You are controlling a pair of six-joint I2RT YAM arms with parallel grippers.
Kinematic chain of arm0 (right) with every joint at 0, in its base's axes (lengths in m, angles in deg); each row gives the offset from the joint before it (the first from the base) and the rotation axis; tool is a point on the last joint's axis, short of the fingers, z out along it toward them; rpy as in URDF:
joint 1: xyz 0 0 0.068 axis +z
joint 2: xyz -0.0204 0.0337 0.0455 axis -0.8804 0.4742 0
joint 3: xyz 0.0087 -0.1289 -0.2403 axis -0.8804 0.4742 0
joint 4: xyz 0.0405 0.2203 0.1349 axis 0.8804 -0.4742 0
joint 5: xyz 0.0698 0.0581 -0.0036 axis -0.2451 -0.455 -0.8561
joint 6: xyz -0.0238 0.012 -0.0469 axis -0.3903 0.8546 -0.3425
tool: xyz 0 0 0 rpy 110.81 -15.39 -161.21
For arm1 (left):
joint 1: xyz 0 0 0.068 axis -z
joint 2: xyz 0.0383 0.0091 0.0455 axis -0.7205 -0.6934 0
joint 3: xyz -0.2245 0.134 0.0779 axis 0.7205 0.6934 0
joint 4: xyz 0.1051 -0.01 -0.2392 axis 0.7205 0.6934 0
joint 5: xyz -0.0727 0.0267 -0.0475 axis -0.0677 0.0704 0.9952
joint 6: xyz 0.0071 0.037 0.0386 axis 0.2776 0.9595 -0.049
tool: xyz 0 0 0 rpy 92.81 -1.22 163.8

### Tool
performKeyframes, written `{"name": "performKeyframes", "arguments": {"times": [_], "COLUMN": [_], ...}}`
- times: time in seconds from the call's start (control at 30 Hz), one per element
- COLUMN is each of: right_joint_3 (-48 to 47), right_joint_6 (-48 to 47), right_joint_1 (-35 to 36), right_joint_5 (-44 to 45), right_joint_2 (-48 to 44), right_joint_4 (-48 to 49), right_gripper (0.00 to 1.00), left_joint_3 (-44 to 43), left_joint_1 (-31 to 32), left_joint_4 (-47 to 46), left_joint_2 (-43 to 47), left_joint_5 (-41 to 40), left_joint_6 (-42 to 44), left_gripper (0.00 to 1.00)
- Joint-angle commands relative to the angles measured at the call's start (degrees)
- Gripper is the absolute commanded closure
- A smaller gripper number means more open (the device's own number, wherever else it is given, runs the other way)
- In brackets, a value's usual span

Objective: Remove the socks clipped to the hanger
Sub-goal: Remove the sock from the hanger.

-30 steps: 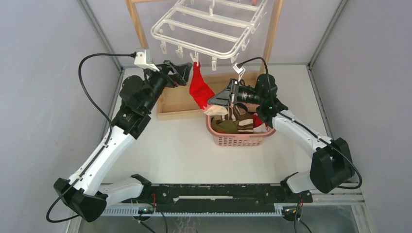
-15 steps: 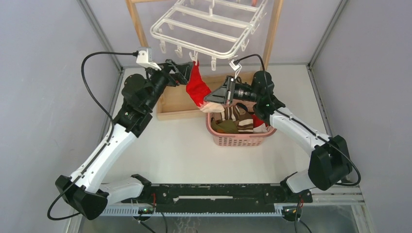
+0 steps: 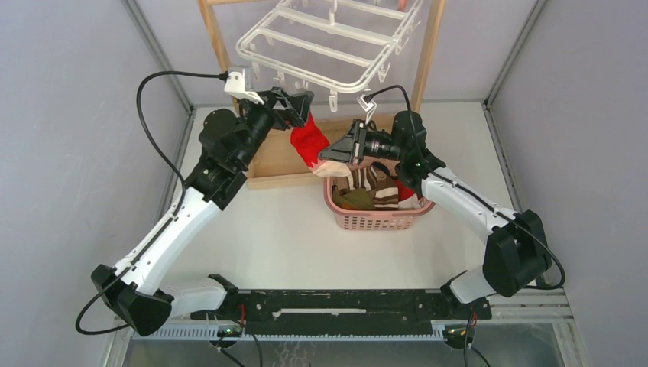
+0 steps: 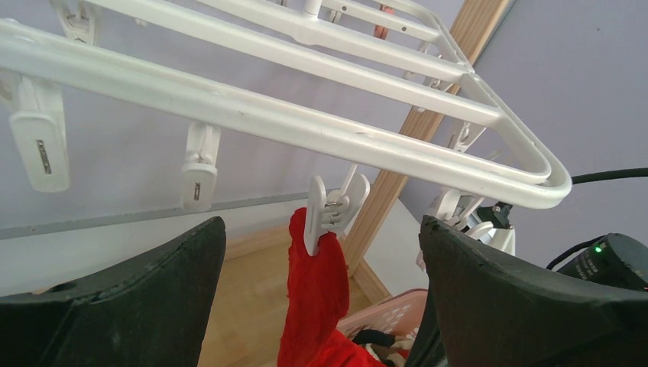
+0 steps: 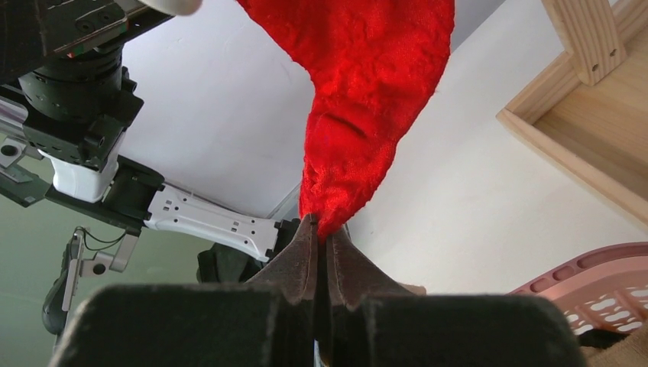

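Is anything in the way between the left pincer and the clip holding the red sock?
Nothing visible: the clip on the hanger rim hangs ahead of the open left pincer, framed between its fingers, red sock below.

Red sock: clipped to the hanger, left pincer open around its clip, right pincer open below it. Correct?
No. The right pincer is not open: the right wrist view shows it shut on the lower part of the red sock. The rest holds: sock clipped to the hanger, left pincer open around the clip.
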Motion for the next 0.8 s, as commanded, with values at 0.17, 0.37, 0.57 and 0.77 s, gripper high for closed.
{"name": "performKeyframes", "arguments": {"times": [0.17, 0.37, 0.57, 0.77], "right_joint_3": [-3.2, -3.1, -3.2, -3.1], "right_joint_6": [-1.0, -1.1, -1.3, -1.2], "right_joint_1": [0.7, 0.9, 0.8, 0.8], "right_joint_5": [0.4, 0.3, 0.1, -0.2], "right_joint_2": [0.4, 0.8, 1.3, 1.8], "right_joint_4": [1.4, 1.4, 1.5, 1.7], "right_gripper": [1.00, 1.00, 1.00, 1.00], "left_joint_3": [-4.4, -4.6, -2.6, -3.1], "left_joint_1": [2.7, 3.4, 4.0, 4.3], "left_joint_4": [-0.9, -1.9, -5.4, -6.6], "left_joint_2": [-2.6, -3.7, -3.2, -3.6], "left_joint_5": [-5.7, -6.7, -7.1, -6.5], "left_joint_6": [6.5, 8.2, 10.3, 12.7], "left_gripper": [0.00, 0.00, 0.04, 0.03]}}
